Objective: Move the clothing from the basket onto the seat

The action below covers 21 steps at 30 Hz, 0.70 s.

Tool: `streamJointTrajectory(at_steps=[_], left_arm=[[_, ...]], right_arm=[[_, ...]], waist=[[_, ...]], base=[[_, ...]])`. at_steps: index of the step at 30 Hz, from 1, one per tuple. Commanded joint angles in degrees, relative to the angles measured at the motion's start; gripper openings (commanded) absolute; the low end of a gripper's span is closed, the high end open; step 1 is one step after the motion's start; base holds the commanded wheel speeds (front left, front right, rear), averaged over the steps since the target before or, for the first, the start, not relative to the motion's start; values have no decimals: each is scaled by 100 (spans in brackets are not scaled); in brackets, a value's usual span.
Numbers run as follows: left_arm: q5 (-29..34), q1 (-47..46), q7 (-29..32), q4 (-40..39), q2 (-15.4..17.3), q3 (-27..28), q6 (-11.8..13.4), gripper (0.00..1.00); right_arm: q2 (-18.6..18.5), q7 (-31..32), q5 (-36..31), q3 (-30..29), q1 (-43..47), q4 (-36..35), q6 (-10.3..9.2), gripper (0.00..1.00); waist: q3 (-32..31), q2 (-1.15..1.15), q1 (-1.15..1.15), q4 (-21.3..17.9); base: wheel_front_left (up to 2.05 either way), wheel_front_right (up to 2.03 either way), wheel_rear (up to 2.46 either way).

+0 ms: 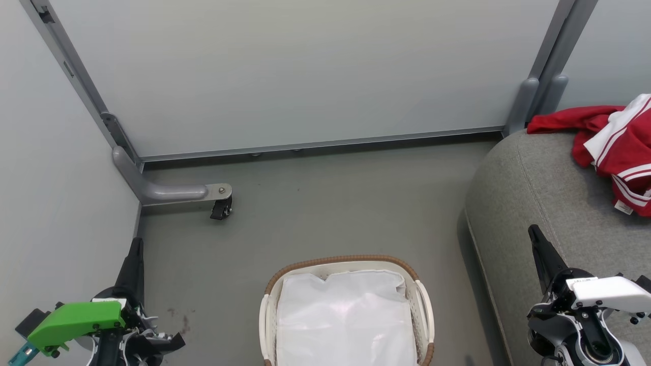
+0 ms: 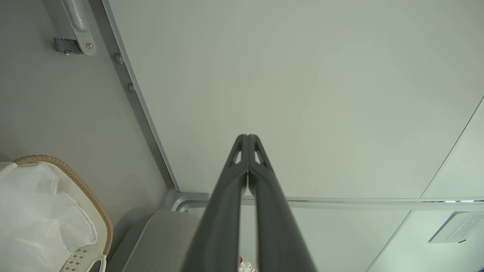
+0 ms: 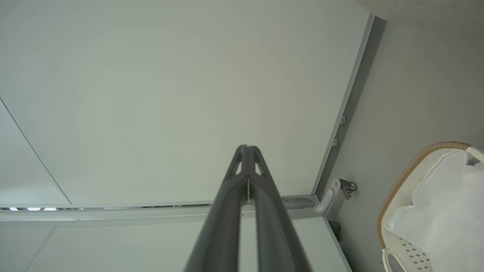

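Closest to me, at the lower left of the head view, my left pincer points up the picture above the grey floor. Its two dark fingers are pressed flat together with nothing between them. Its own wrist camera shows the same: the jaws meet all the way to the end and aim at a pale wall panel.

At the lower right, my right pincer is closed in the same way and empty. In the head view its fingers lie in front of the near part of the seat. The right wrist camera also shows its jaws meeting along their length.

Between the two pincers, at the bottom middle of the head view, the basket stands on the floor. It is oval and white with a brown woven rim, and a crumpled white liner lies inside. It sits just beside the seat's rounded left edge; I cannot tell whether the two touch.

The seat is a large grey upholstered cushion on my right. Farther back, toward its far right part, lies the clothing, well apart from the basket. A plain red garment is spread toward the wall, and a red jersey with white, red-striped sleeves is bunched beside and partly over it, running off the picture's right edge.

Beyond the basket the floor runs to a pale partition in a grey metal frame. A frame foot with a small black caster juts out at the left corner.
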Motion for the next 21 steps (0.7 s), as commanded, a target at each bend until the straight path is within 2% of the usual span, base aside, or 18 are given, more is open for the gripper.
streamJointTrajectory(at_steps=[1,21], left_arm=[[-18,-63,19,-10,22,16,-34,0],[-16,-63,21,-11,20,17,-34,0]], right_arm=[[-34,10,18,-12,50,-14,0,0],[-34,9,18,-12,50,-14,0,0]], waist=[[0,0,0,0],[0,0,0,0]], base=[[0,0,0],[0,0,0]])
